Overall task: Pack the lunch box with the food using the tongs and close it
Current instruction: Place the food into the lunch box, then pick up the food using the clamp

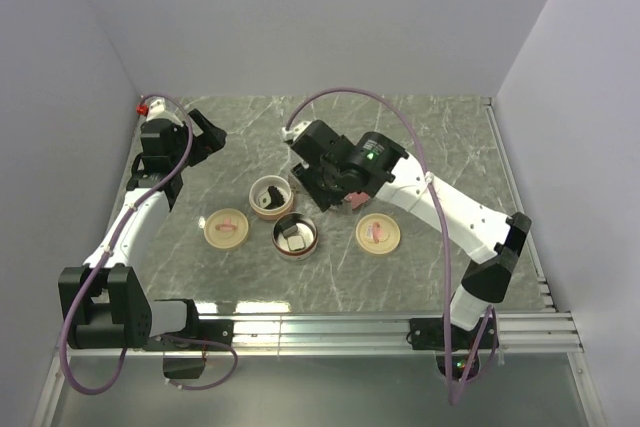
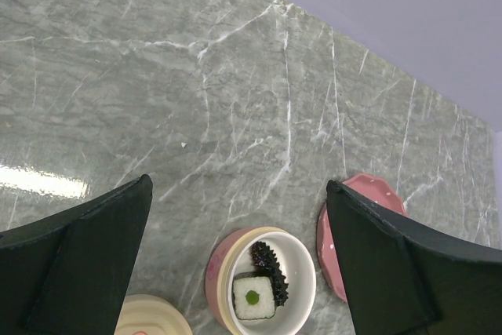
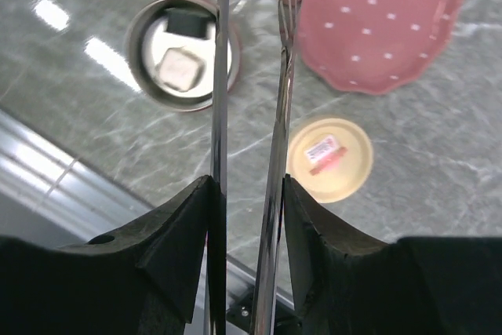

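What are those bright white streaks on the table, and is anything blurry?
Top external: glare runs along the table by the near rail. Left wrist: one bright streak at the left edge, otherwise sharp. Right wrist: two streaks beside the metal bowl; the table and dishes look blurred by motion, the tongs fairly sharp.

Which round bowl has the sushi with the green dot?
The bowl that is white inside and pink outside, beside the pink plate. The other bowl is grey metal inside.

The table [image 2: 157, 76] is white-veined grey, the plate [image 3: 392, 37] white-dotted pink, the lid [image 3: 345, 174] cream, perhaps pink-marked.
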Available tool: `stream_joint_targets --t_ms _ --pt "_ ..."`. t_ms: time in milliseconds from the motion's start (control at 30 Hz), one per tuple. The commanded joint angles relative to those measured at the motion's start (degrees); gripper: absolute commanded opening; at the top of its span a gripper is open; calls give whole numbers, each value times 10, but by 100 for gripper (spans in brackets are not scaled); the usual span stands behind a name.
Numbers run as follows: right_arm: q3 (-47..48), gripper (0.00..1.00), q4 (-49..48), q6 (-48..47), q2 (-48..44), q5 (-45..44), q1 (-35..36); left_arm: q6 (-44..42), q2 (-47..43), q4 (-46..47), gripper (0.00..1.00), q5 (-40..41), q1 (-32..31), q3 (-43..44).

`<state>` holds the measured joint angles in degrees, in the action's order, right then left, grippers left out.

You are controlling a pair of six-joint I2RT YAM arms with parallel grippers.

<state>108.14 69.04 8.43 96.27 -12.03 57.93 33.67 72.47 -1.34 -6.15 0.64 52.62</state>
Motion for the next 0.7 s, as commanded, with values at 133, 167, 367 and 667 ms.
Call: stream_joint_targets --t_ms 133,167,367,667 --pt "10 49 -40 13 -2 -64 -82 -4 -22 17 99 8 -2 -4" --pt "7 49 -55 13 -3 -66 -89 -5 -23 17 100 8 -2 -2" --pt "-29 49 -134 -2 2 -56 -142 -5 -21 17 100 7 -2 3" --pt "-87 49 -214 -37 28 -43 -163 -11 -21 15 99 14 -3 10"
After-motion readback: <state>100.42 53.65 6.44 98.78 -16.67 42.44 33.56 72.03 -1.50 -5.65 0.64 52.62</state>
